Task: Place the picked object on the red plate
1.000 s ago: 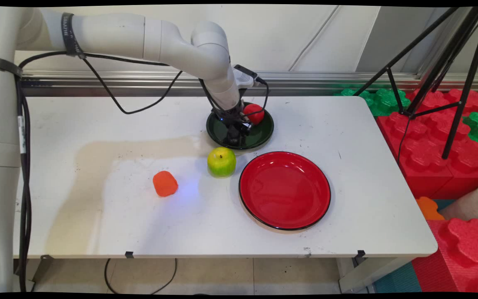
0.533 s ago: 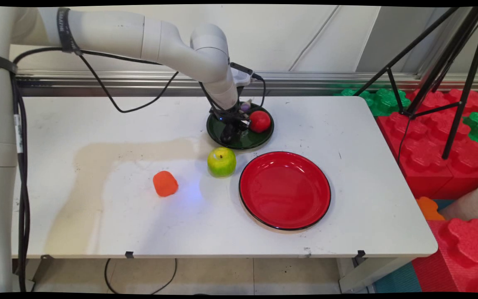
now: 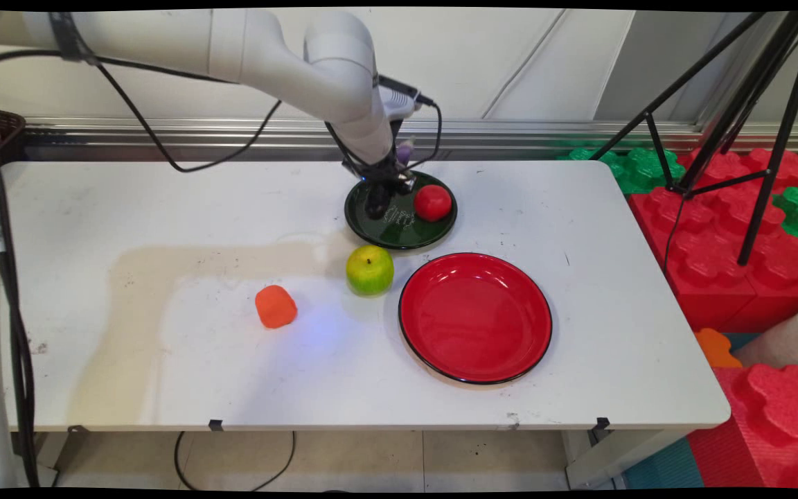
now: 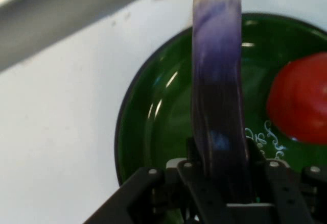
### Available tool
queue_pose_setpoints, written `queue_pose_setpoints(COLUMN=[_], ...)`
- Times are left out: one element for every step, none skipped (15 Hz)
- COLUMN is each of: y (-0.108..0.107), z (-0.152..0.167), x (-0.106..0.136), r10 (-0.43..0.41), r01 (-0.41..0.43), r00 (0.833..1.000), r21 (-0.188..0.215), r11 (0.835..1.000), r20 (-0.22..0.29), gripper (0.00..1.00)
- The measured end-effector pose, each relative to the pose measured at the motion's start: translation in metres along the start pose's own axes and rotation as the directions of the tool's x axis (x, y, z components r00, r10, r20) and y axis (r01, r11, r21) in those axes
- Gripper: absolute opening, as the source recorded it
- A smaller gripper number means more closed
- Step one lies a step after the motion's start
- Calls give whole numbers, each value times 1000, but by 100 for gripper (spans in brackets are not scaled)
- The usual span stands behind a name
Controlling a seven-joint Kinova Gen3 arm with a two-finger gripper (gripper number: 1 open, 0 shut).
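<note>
Nearest, low in the frame of the main view: white table (image 3: 302,388), its front edge along the bottom. A little right of centre, large red plate (image 3: 475,317) with black rim, nothing on it. Left of centre, small orange thing (image 3: 276,306), lying alone. Between these two and slightly higher, green apple (image 3: 370,269), just beside the near rim of the dark green plate (image 3: 399,232). On that green plate, at its right part, red round fruit (image 3: 433,203). Over the left part of the same plate, gripper (image 3: 382,197), pinching a long purple thing (image 4: 218,96), maybe an eggplant, lifted clear of the plate. At far right, red and green foam blocks (image 3: 717,229) and black tripod (image 3: 752,104).
</note>
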Motion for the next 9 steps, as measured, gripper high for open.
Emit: queue_pose_setpoints(y=[0, 1, 3, 4, 6, 7, 8, 10, 13], z=[-6, -16, -28, -41, -52, -59, -67, -76, -87], x=[2, 4, 7, 9, 10, 11, 12, 12, 12], r10=[9, 26, 48, 78, 108, 129, 156, 186, 222], r01=[-9, -26, -48, -78, -109, -131, -159, -191, -228], r00=[1000, 999, 998, 995, 991, 988, 982, 976, 967], r21=[1, 1, 0, -4, -9, -14, -20, -28, -40], r11=[1000, 1000, 999, 997, 994, 991, 987, 981, 973], r20=[-12, -29, -47, -66, -81, -91, -103, -115, -127], gripper=[0, 0, 0, 0, 0, 0, 0, 0, 0])
